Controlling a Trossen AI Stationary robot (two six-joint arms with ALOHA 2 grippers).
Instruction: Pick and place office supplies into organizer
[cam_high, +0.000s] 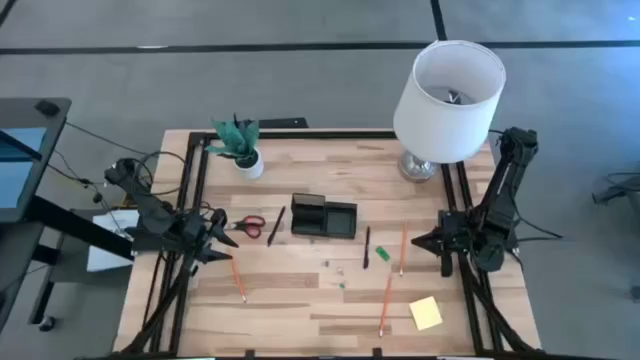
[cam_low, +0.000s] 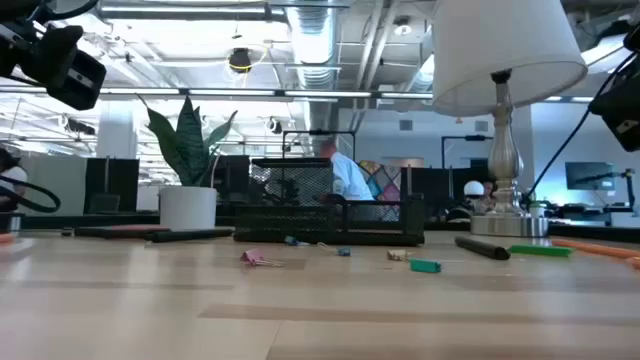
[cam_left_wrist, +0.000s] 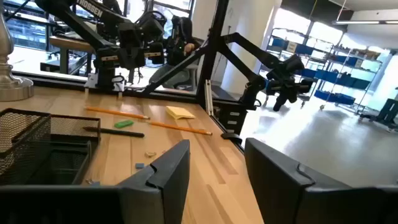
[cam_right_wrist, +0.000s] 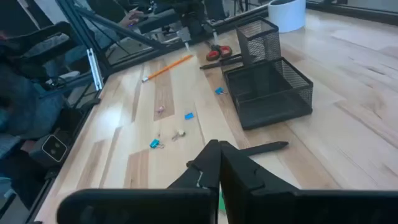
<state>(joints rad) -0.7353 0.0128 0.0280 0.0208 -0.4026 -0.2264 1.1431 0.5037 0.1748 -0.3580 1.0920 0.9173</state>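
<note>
The black mesh organizer (cam_high: 323, 217) stands mid-table. Red-handled scissors (cam_high: 248, 225) and a black pen (cam_high: 276, 225) lie to its left. My left gripper (cam_high: 220, 238) hangs open just left of the scissors, with nothing between its fingers (cam_left_wrist: 216, 149). Right of the organizer lie a second pen (cam_high: 366, 246), a green block (cam_high: 382, 254), orange pencils (cam_high: 402, 248) and a yellow sticky pad (cam_high: 425, 313). Small clips (cam_high: 335, 270) are scattered in front of it. A further pencil (cam_high: 238, 278) lies near left. My right gripper (cam_high: 430, 240) is shut (cam_right_wrist: 219, 152) at the table's right side.
A potted green plant (cam_high: 240, 148) stands at the far left and a white-shaded lamp (cam_high: 448, 100) at the far right. Black frame rails (cam_high: 190, 200) run along both table sides. A person (cam_low: 345, 178) sits in the room behind.
</note>
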